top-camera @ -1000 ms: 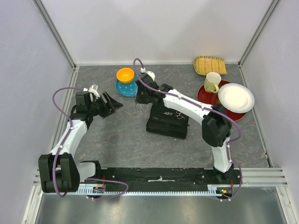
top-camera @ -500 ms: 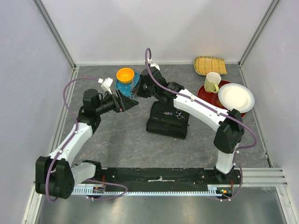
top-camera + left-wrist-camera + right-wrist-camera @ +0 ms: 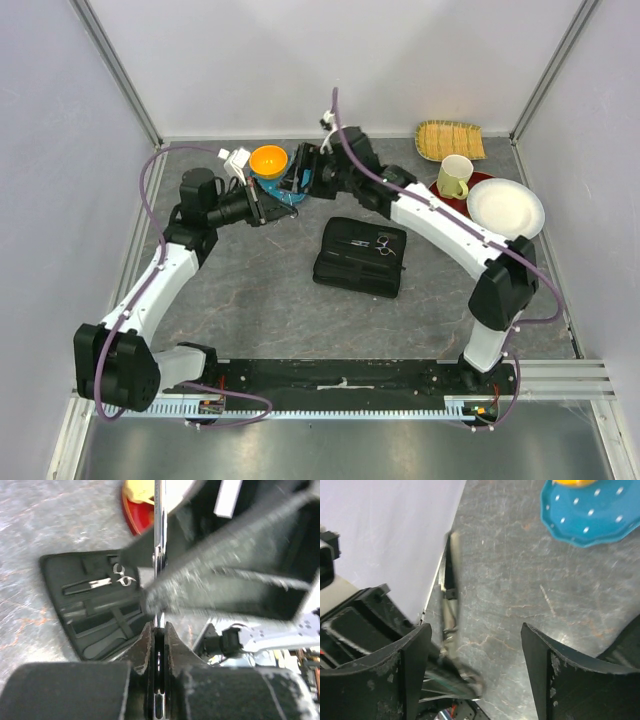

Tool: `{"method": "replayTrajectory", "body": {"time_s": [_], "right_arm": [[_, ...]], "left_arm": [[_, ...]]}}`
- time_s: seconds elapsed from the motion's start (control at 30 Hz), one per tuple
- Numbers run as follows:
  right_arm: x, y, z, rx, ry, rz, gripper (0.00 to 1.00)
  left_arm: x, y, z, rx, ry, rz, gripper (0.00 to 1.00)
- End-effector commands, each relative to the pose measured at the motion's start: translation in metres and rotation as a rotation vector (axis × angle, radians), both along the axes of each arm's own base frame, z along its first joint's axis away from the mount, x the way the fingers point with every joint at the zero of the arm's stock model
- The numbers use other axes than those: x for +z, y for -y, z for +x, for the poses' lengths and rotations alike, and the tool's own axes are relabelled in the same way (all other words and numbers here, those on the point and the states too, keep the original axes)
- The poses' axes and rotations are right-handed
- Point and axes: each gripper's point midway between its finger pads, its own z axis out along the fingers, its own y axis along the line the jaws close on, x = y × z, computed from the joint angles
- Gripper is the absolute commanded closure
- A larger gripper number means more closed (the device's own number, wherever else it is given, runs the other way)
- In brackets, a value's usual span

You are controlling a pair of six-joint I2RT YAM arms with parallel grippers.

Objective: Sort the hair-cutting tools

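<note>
The left gripper (image 3: pixel 159 632) is pinched shut on a slim silver metal pair of scissors (image 3: pixel 159 535), held in the air above the grey table (image 3: pixel 260 290). The right gripper (image 3: pixel 475 662) stands wide around the blades, seemingly clear of them, though the view is blurred. The right arm should back straight off before the left arm carries the scissors toward the flat black rectangular zip case (image 3: pixel 352 272).
</note>
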Motion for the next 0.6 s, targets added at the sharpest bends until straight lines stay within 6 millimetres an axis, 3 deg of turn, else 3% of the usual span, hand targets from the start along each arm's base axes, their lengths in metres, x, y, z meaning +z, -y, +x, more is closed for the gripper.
{"method": "replayTrajectory", "body": {"time_s": [0.0, 0.17, 0.27, 0.37, 0.57], "right_arm": [[0.084, 0.031, -0.007, 0.141, 0.211, 0.109, 0.2], [0.134, 0.051, -0.026, 0.228, 0.376, 0.144, 0.21], [0.162, 0.047, -0.061, 0.402, 0.466, 0.223, 0.23], [0.17, 0.043, -0.09, 0.563, 0.49, 0.287, 0.26], [0.166, 0.042, -0.097, 0.608, 0.478, 0.297, 0.38]], "left_arm": [[0.051, 0.013, -0.03, -0.241, 0.128, -0.02, 0.98], [0.085, 0.02, -0.063, -0.455, 0.149, -0.091, 0.98], [0.098, 0.021, -0.073, -0.521, 0.137, -0.121, 0.98], [0.112, 0.02, -0.087, -0.587, 0.147, -0.145, 0.98], [0.137, 0.017, -0.102, -0.632, 0.212, -0.158, 0.98]]}}
